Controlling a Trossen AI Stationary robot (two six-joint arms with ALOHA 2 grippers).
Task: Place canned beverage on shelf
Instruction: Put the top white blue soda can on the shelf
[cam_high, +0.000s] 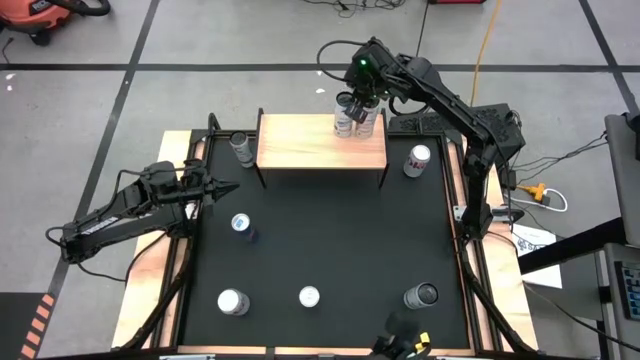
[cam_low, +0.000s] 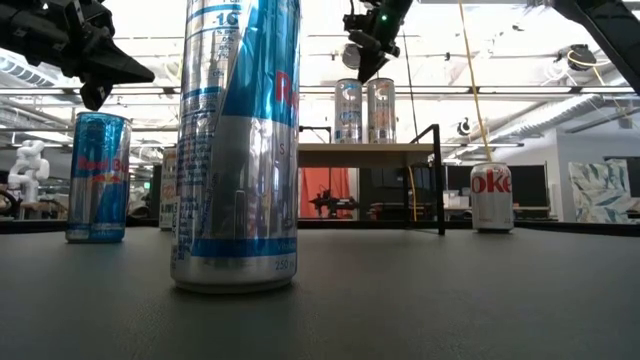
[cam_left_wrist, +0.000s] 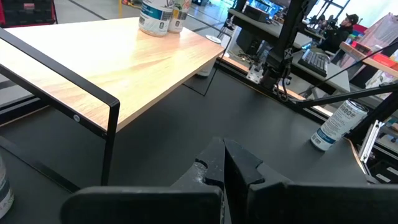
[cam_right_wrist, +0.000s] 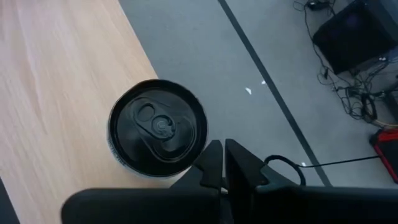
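Looking down, we see two cans (cam_high: 354, 118) on the shelf (cam_high: 320, 143), right gripper (cam_high: 364, 93) above, jaws closed and empty; left gripper (cam_high: 228, 187) closed. Level view: Red Bull can (cam_low: 237, 150), Diet Coke can (cam_low: 491, 197).

Two cans (cam_high: 355, 118) on shelf (cam_high: 310, 148) back edge, six cans around it

Orange extension cord (cam_high: 484, 50) on floor (cam_high: 200, 40)
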